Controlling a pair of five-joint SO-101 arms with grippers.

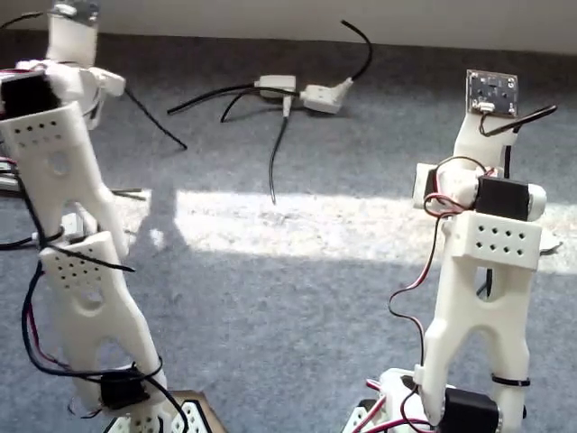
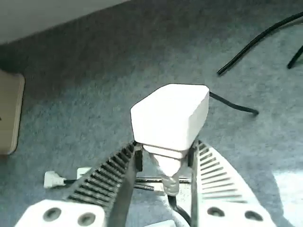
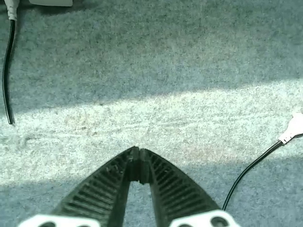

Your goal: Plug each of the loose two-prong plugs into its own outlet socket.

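My left gripper (image 2: 163,163) is shut on a white plug block (image 2: 170,118), held off the grey carpet with its cable running down between the fingers. In the high view that block (image 1: 108,82) sits at the far left. A small white two-prong plug (image 2: 53,179) lies on the carpet below it. My right gripper (image 3: 139,166) hangs shut over the carpet with nothing in it. Another small white plug (image 3: 294,126) on a black cable lies off to its side. A white socket (image 1: 275,87) and a white angled plug (image 1: 326,96) lie together at the back centre.
Black cables (image 1: 275,162) trail from the socket cluster across the carpet, and one loose cable (image 1: 158,122) ends near the left arm. A beige object (image 2: 9,113) stands at the carpet's edge. A sunlit band (image 1: 297,225) crosses the middle of the carpet.
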